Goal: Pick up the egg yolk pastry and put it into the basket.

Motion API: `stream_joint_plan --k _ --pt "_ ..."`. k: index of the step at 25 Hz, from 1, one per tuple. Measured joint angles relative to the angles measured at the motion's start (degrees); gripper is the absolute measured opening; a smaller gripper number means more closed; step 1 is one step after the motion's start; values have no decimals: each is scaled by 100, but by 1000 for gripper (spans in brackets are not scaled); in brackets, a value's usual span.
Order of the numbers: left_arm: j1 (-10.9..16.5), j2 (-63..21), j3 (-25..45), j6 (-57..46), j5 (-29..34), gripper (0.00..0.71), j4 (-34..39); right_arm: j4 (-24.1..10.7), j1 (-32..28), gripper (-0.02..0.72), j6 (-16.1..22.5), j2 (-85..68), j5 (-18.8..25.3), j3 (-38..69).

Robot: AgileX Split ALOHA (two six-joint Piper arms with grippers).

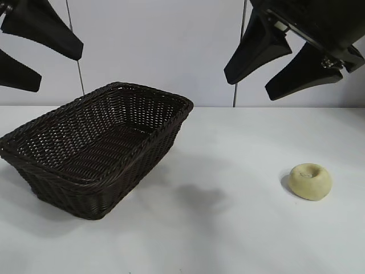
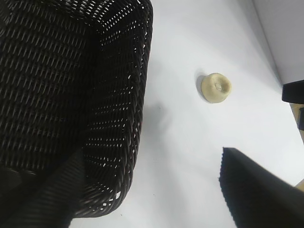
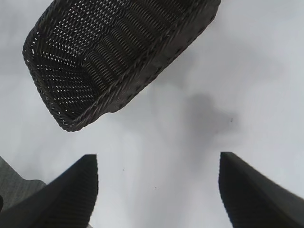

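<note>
1. two grippers up high, both with fingers spread and nothing between them: right gripper (image 1: pixel 259 85) above the table's right half, left gripper (image 1: pixel 60 65) at the upper left, over the far left end of the basket (image 1: pixel 140 151)
2. egg yolk pastry (image 1: pixel 309 181) alone on the white table (image 1: pixel 228 228), right of centre, well apart from the basket, dimple up
3. from the right gripper: pastry below and slightly to the right in the exterior view, clearly nearer this arm than the left; absent from the right wrist view, so not yet lined up between the fingers
4. round, so no long axis to match; any finger angle likely fine
5. basket empty, woven floor bare in every view, open side up, on the table's left half
</note>
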Motion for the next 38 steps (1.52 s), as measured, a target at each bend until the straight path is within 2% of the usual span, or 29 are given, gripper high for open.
stream_joint_plan --k 12,23,27,30,33,35,38 --pt "0 0 0 0 -11 568 0 0 0 516 0 0 0 0" --pt "0 0 0 -137 -310 568 -17 0 0 516 0 0 0 0" --pt "0 0 0 -1417 -408 568 98 0 0 516 0 0 0 0" --pt "0 0 0 -2754 -408 568 702 0 0 516 0 0 0 0" --pt "0 0 0 -4377 -235 568 1842 0 0 516 0 0 0 0" --pt "0 0 0 -5452 8 568 2848 0 0 516 0 0 0 0" --pt "0 0 -6 -6619 441 568 3870 0 0 516 0 0 0 0"
